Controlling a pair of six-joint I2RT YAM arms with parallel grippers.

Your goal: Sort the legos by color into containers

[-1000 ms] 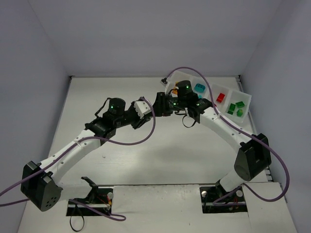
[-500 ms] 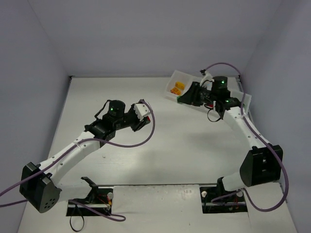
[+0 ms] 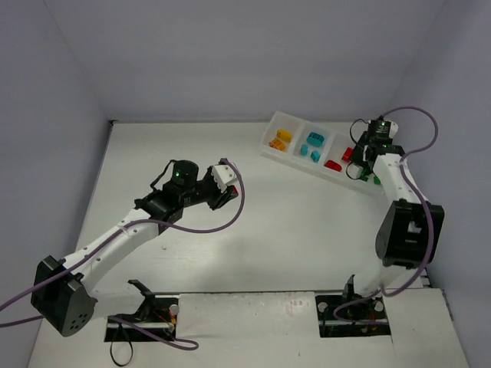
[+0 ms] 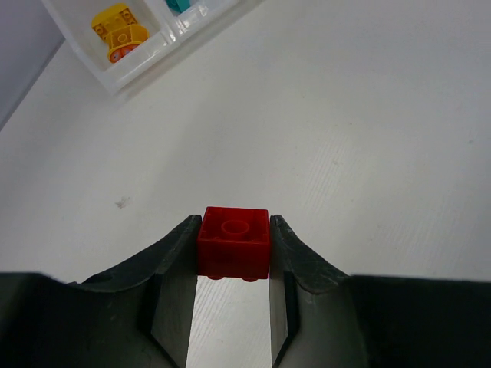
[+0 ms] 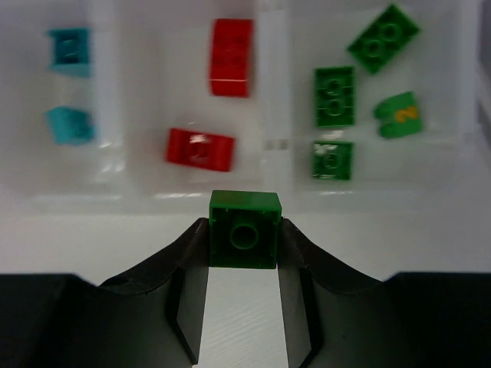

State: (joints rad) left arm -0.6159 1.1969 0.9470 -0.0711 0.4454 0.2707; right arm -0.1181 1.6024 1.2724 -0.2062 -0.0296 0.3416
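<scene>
Right gripper [image 5: 245, 249]: jaws narrow, pinching green brick [image 5: 245, 228] by its sides. It hovers at near rim of tray [image 5: 115, 201], just short of end compartment holding four green bricks [image 5: 334, 96]. Next compartment along: two red bricks [image 5: 231, 57]. Beyond it: three teal bricks [image 5: 69, 51].

Left gripper [image 4: 234, 261]: jaws narrow, clamped on red brick [image 4: 234, 239], over table [image 4: 368, 138], well apart from tray. Yellow-orange bricks [image 4: 119, 31] in tray's other end compartment.

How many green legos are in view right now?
5. One green lego is clamped in the right gripper. Four lie in the tray's green compartment: far lego, left lego, right lego, near lego. Others may sit beyond the frame edge.
</scene>
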